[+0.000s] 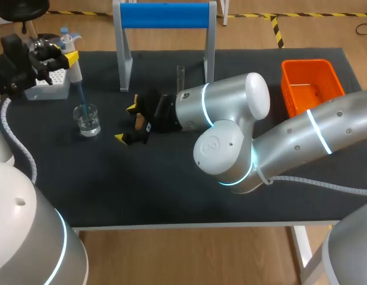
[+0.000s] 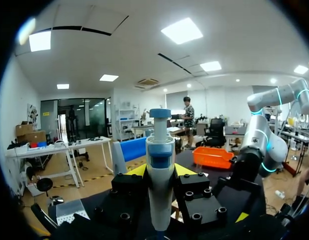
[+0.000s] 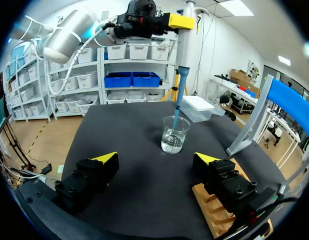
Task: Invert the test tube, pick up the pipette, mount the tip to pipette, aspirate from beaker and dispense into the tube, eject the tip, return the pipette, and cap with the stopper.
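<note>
My left gripper (image 1: 63, 56) is shut on the white and blue pipette (image 2: 159, 165) and holds it upright at the far left. The pipette's blue tip (image 3: 178, 106) reaches down into the glass beaker (image 1: 87, 119), which holds a little clear liquid. In the right wrist view the beaker (image 3: 173, 134) stands ahead of my right gripper (image 3: 155, 160), whose fingers are wide open with nothing between them. That right gripper (image 1: 126, 123) lies low over the mat, right of the beaker. A thin glass test tube (image 1: 180, 77) stands upright behind the right arm. No stopper shows.
A white tip box (image 1: 48, 89) sits at the far left by the left gripper. A grey stand with a blue top bar (image 1: 165, 15) rises at the back middle. An orange basket (image 1: 311, 86) is at the back right. A wooden rack (image 3: 209, 206) lies under one right finger.
</note>
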Controlling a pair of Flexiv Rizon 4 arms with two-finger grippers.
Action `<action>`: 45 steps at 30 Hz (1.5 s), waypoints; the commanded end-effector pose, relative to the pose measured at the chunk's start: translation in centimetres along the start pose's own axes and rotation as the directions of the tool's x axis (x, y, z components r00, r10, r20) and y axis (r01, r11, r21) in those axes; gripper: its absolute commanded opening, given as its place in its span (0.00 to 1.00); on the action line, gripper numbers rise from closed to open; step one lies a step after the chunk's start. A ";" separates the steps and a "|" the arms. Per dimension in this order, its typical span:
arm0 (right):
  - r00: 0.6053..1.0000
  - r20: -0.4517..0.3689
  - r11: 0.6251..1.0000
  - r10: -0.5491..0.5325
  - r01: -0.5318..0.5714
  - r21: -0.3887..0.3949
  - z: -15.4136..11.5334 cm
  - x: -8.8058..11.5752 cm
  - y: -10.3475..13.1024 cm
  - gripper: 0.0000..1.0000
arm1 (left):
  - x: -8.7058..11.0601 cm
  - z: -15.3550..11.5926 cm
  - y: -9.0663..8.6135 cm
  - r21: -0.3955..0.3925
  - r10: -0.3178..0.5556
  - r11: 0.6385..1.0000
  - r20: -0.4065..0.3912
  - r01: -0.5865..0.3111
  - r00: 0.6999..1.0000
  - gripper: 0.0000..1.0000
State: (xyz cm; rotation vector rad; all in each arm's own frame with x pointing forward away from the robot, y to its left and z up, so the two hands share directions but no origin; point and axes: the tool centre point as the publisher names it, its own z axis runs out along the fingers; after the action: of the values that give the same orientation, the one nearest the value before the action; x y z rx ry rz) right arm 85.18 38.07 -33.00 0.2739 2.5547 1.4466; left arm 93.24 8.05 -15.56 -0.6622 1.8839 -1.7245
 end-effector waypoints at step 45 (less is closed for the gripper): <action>1.000 -0.002 1.000 0.000 0.000 -0.003 0.0 -0.1 -0.1 1.00 | -1.0 0.7 2.4 -0.014 -0.054 0.998 0.017 0.054 0.998 0.00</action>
State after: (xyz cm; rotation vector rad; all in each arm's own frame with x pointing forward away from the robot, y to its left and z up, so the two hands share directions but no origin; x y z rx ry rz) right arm 85.18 38.07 -33.00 0.2739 2.5547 1.4466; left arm 94.16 8.39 -17.83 -0.7399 1.8861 -1.7322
